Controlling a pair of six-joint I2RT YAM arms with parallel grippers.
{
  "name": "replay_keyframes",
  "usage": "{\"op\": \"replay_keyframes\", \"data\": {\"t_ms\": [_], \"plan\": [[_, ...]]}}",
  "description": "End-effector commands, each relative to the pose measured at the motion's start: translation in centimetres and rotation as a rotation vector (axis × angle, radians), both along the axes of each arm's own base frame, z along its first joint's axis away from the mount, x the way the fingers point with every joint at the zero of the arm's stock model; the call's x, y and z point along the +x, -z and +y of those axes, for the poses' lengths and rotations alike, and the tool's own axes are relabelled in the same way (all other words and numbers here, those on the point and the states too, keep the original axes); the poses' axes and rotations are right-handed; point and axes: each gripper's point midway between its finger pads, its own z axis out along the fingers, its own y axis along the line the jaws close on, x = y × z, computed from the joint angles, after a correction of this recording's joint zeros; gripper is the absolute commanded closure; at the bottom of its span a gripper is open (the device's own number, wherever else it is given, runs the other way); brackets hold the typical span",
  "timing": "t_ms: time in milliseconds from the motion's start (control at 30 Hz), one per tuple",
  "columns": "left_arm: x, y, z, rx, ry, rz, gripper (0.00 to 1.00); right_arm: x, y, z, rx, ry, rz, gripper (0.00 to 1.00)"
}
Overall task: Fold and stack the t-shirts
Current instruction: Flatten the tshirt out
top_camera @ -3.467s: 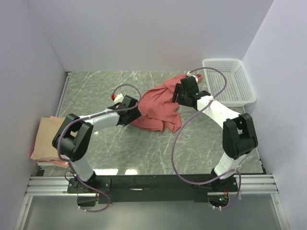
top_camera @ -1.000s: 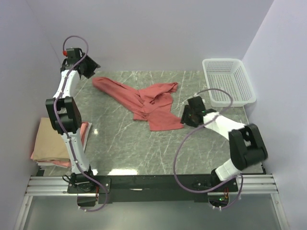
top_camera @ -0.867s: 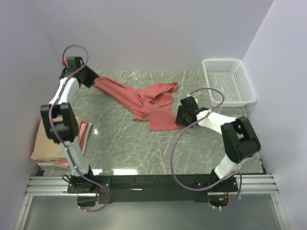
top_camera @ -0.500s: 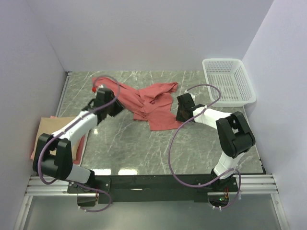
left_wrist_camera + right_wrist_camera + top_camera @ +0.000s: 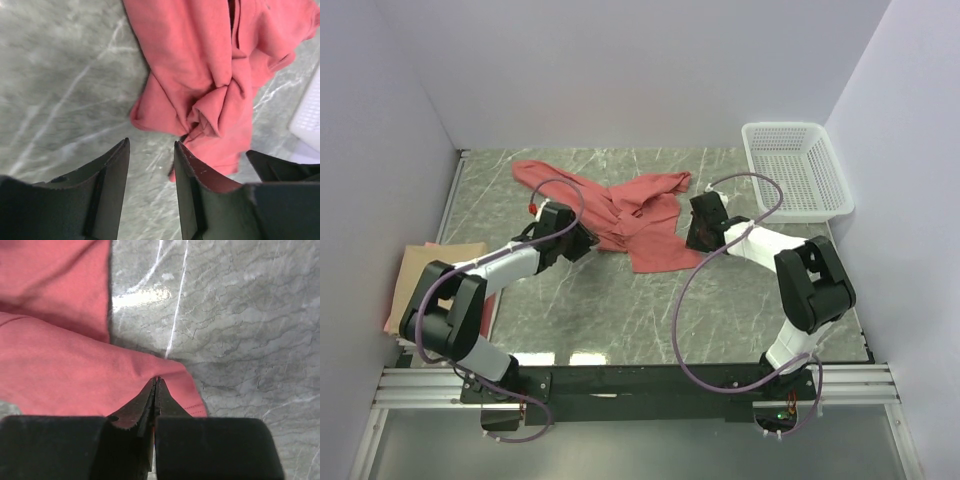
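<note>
Crumpled salmon-red cotton t-shirt (image 5: 638,212) lies mid-far on the grey marble counter (image 5: 620,305). Right gripper (image 5: 156,381) closed tight, pinching its right hem. Left gripper (image 5: 151,145) half-wide, empty, near the shirt's left edge.

high rear overview, wrist closeups share shirt (image 5: 650,228)
</note>
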Motion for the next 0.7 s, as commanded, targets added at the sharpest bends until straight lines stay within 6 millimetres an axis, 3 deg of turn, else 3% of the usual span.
{"op": "replay_keyframes", "data": {"t_ms": [0, 200, 467, 667], "plan": [[0.7, -0.1, -1.1, -0.124, -0.079, -0.012, 0.56, 1.0, -3.0, 0.6, 0.037, 0.006, -0.077, 1.00], [1.1, 1.1, -1.7, -0.162, -0.144, 0.017, 0.60, 0.8, -3.7, 0.6, 0.044, -0.003, -0.089, 0.97], [2.0, 2.7, -2.7, -0.184, -0.176, 0.054, 0.62, 0.8, -4.5, 0.9, 0.054, -0.030, -0.107, 0.63], [2.3, 3.1, -2.2, -0.163, -0.207, 0.051, 0.73, 1.1, -3.7, 1.8, 0.072, -0.079, -0.102, 0.48]]}}
